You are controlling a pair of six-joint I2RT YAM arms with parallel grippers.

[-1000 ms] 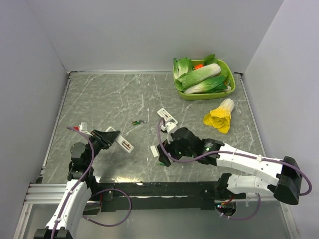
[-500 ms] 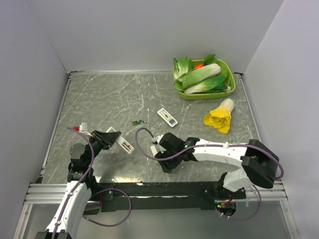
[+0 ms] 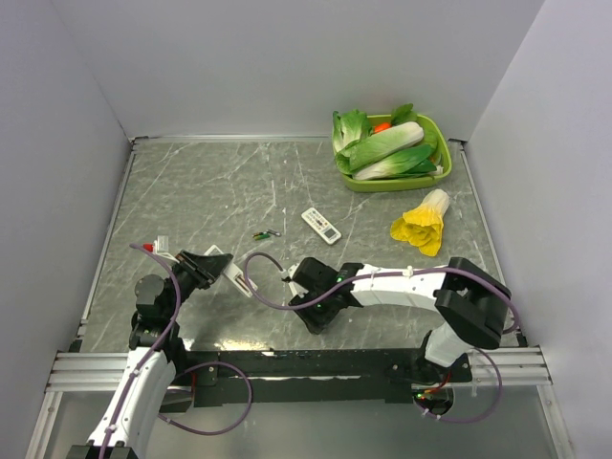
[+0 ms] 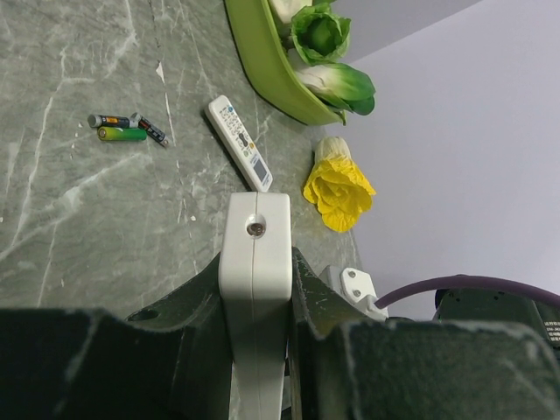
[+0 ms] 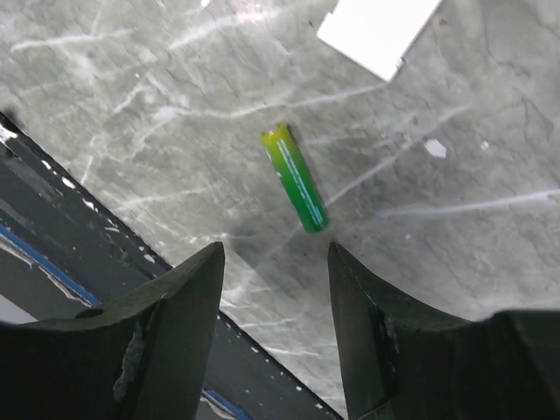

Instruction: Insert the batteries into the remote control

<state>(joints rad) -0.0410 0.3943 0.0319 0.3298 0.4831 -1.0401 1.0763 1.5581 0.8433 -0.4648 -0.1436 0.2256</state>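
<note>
Parted fingers (image 5: 175, 332) of the right gripper (image 5: 273, 276) hold nothing, a slim green cylindrical battery (image 5: 295, 178) lying on the grey marbled table (image 5: 464, 227) just beyond their gap, while leftward the left gripper (image 4: 254, 293) clamps the slim white plastic remote control (image 4: 255, 229).

The left hand (image 4: 255, 282) grips the remote control (image 4: 255, 229).

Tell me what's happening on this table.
The left arm has its jaws shut on the slim white plastic remote control, holding it above the grey marbled table. The right arm hangs low near the front edge, jaws open over a small green-and-yellow cylindrical battery lying loose. Another green battery lies further back, near a second white remote with coloured buttons.
</note>
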